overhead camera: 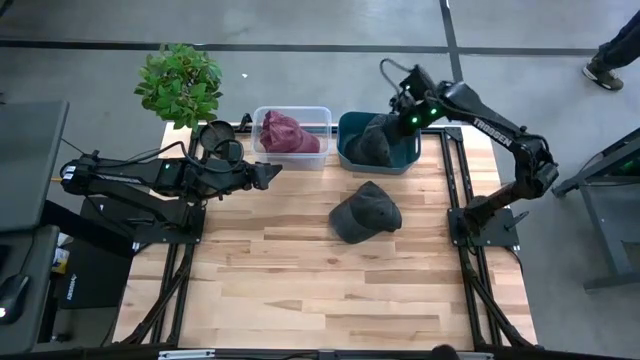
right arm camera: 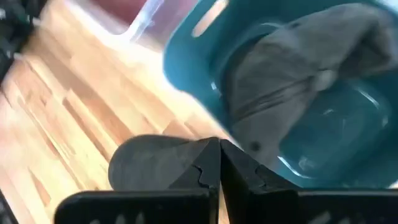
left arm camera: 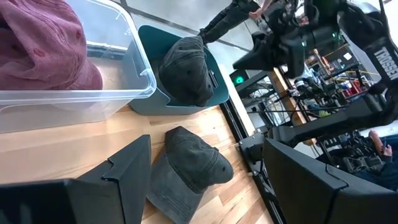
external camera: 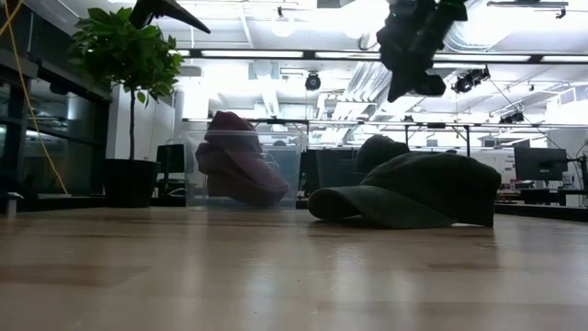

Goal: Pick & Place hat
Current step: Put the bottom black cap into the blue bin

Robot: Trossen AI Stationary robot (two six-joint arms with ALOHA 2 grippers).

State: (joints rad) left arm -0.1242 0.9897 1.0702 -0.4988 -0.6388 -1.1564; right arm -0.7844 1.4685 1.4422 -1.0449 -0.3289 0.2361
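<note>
A dark grey cap (overhead camera: pixel 365 212) lies on the wooden table, right of centre, resting on its brim and crown; it also shows in the low view (external camera: pixel 409 191) and the left wrist view (left arm camera: pixel 186 168). A second dark grey cap (overhead camera: pixel 374 140) lies in the teal bin (overhead camera: pixel 345 150). A maroon hat (overhead camera: pixel 287 132) lies in the clear bin (overhead camera: pixel 322 112). My right gripper (overhead camera: pixel 398 108) hangs shut and empty above the teal bin, with the cap below it (right arm camera: pixel 292 81). My left gripper (overhead camera: pixel 268 174) is open and empty, level, in front of the clear bin.
A potted plant (overhead camera: pixel 180 82) stands at the table's far left corner. The two bins stand side by side along the far edge. Bare wood (overhead camera: pixel 300 290) fills the near half of the table. A person's shoe (overhead camera: pixel 603 72) shows on the floor at the far right.
</note>
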